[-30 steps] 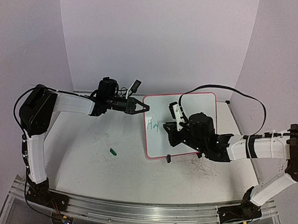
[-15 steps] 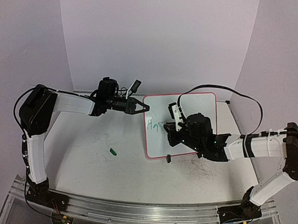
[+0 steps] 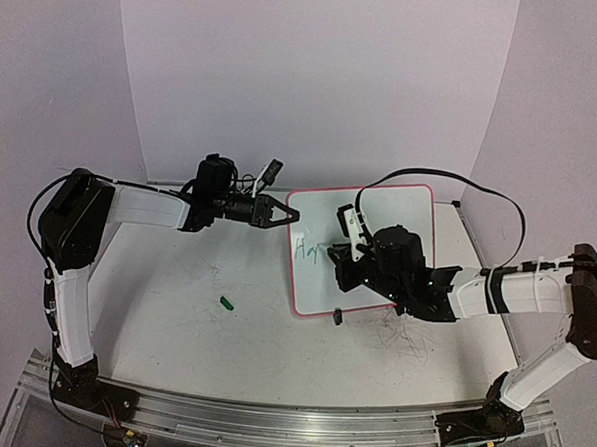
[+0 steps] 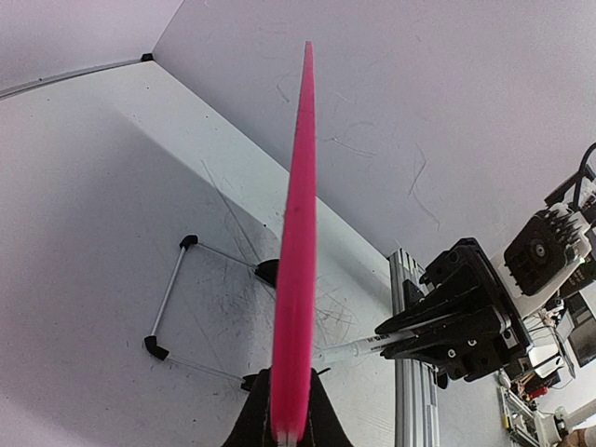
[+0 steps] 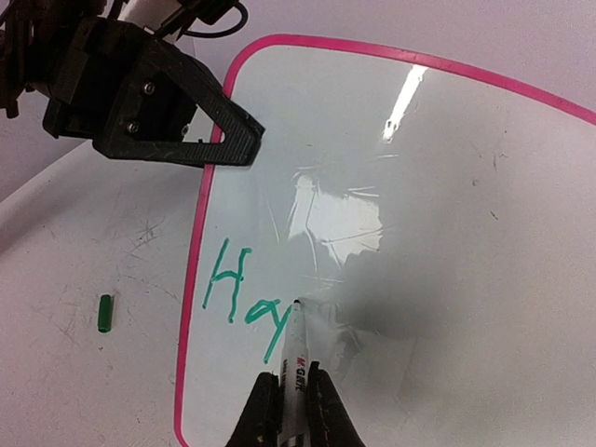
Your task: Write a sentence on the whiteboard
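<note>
Arms, two, overhead: left gripper (image 3: 291,214) pinches the single whiteboard (image 3: 400,204) right of table (image 3: 173,317) centre; one green cap (image 3: 227,302) lies loose. Left wrist: its fingers (image 4: 251,430) clamp the whiteboard edge-on. Right wrist: right gripper (image 5: 291,414) squeezes one marker (image 5: 296,358), tip at the sentence (image 5: 244,300), three letters.

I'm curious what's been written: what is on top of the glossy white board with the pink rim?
Green handwritten letters, roughly "Hay", with a white marker in the right tool touching beside them. Seen from overhead, the black arm covers the middle of the white board.
</note>
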Controlling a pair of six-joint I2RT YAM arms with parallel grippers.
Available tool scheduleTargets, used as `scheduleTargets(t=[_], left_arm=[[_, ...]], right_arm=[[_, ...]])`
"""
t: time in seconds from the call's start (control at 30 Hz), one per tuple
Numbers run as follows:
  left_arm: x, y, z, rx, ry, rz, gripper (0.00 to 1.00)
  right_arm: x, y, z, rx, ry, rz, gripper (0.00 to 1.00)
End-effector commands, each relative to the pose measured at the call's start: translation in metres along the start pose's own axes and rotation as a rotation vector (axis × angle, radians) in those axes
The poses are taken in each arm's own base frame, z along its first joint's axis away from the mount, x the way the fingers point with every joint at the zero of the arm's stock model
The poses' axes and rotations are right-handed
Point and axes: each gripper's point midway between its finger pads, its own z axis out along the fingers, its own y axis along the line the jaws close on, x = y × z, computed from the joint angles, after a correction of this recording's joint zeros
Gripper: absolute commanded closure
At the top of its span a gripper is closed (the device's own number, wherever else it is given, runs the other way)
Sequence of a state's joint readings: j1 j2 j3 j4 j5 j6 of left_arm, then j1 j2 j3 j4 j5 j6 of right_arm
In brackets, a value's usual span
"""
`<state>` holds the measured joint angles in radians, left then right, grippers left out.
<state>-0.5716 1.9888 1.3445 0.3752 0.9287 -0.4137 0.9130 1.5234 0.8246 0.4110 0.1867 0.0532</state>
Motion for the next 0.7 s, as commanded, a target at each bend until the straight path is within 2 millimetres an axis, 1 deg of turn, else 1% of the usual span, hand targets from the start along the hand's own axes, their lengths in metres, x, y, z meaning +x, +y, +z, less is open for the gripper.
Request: scheduleTargets(t=[0.0, 0.47, 0.67], left_arm=[[0.010, -0.008, 0.011, 0.009, 0.026, 0.015, 1.00], [0.010, -0.008, 0.011, 0.010, 0.026, 0.012, 1.00], [0.010, -0.009, 0.011, 0.011, 0.027, 0.013, 1.00]], right_arm=[[-0.020, -0.003, 0.003, 0.015, -0.056, 0.027, 1.00], [-0.013, 0.000, 0.009, 0.002, -0.029, 0.022, 1.00], [-0.012, -0.010, 0.007, 0.057, -0.031, 0.029, 1.00]])
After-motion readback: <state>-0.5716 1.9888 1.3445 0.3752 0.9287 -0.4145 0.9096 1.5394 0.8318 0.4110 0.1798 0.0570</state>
